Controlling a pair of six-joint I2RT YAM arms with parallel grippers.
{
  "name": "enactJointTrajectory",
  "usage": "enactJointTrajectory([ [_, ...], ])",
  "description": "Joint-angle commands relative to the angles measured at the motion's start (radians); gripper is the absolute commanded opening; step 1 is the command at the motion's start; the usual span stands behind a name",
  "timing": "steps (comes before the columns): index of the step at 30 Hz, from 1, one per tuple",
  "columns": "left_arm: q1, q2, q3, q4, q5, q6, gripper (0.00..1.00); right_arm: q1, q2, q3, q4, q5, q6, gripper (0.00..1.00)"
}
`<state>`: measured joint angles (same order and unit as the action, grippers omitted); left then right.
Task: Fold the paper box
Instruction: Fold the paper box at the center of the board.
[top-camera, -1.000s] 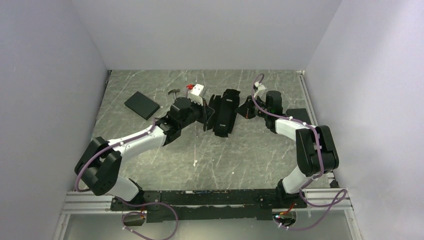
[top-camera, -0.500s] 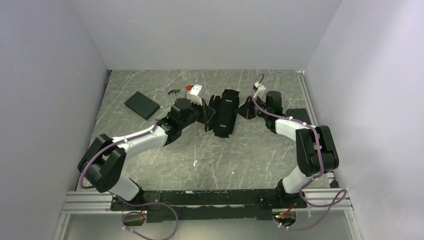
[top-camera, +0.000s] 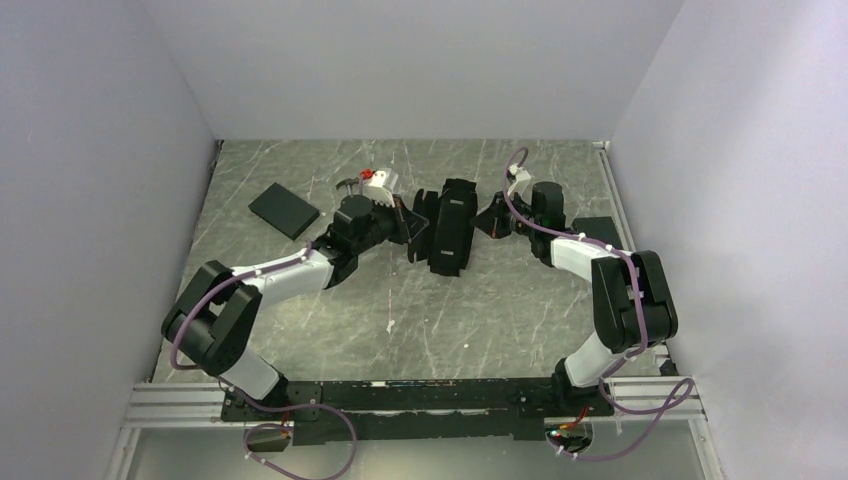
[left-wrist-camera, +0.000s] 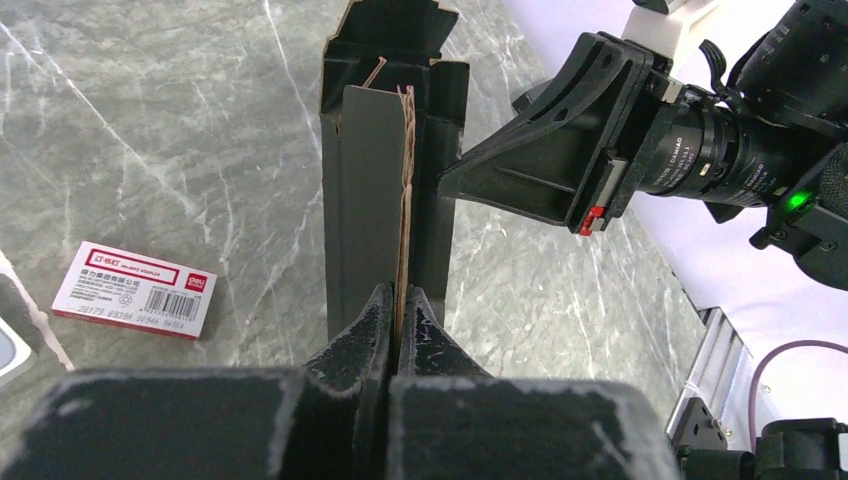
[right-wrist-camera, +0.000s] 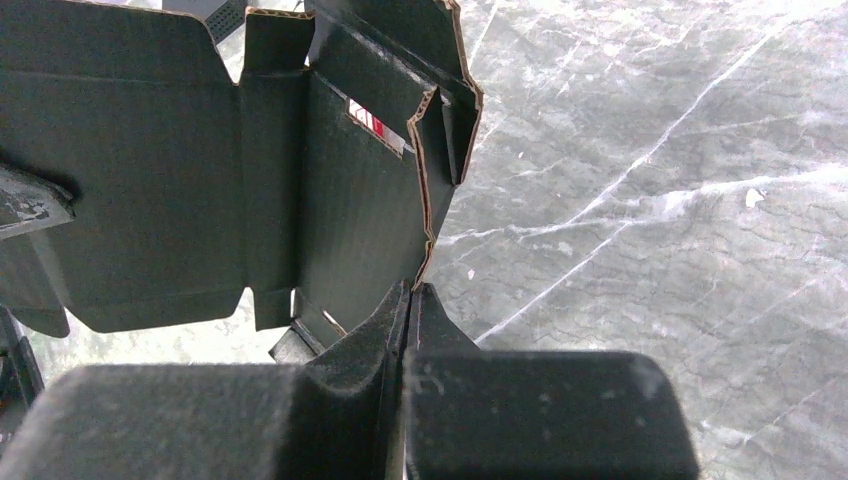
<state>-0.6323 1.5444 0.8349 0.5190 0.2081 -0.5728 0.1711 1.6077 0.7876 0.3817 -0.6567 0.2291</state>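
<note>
**Both claws grip the box from opposite sides**

We see both arms stretched low over the table (top-camera: 450, 320), wrists turned inward to face each other. The left claw (left-wrist-camera: 398, 300) is clenched on an upright wall of the paper box (left-wrist-camera: 385, 180). The right claw (right-wrist-camera: 410, 300) nips a flap edge just ahead of its tips. The box stands between them, matte black and half folded, with brown cut edges showing. That wall hides its far panels.

Black slab (top-camera: 283, 210) flat on grey marbled table (top-camera: 480, 310); white red-labelled box (left-wrist-camera: 134, 291) on table too.
</note>
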Motion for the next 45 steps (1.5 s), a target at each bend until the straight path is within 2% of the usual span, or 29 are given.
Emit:
enactJointTrajectory([
  [1, -0.015, 0.015, 0.004, 0.157, 0.164, -0.096, 0.00, 0.034, -0.032, 0.006, 0.056, -0.083, 0.013, 0.00],
  [14, -0.011, 0.034, 0.009, 0.156, 0.186, -0.100, 0.00, 0.041, -0.021, 0.028, -0.001, -0.025, -0.020, 0.00],
  [23, -0.018, 0.013, 0.017, 0.045, 0.088, -0.047, 0.00, 0.054, 0.003, 0.053, -0.041, -0.037, -0.044, 0.00],
  [30, -0.023, -0.013, 0.002, 0.038, 0.047, -0.003, 0.00, 0.054, 0.013, 0.048, 0.001, -0.106, -0.016, 0.02],
  [34, -0.031, -0.016, -0.012, 0.076, 0.041, 0.005, 0.00, 0.056, 0.021, 0.062, -0.018, -0.102, -0.037, 0.02],
  [39, -0.034, -0.027, -0.026, 0.142, 0.048, 0.006, 0.00, 0.064, 0.024, 0.104, -0.093, -0.026, -0.099, 0.01],
  [45, -0.035, -0.057, -0.027, 0.177, 0.026, 0.036, 0.00, 0.084, -0.043, 0.119, -0.098, 0.017, -0.174, 0.03],
])
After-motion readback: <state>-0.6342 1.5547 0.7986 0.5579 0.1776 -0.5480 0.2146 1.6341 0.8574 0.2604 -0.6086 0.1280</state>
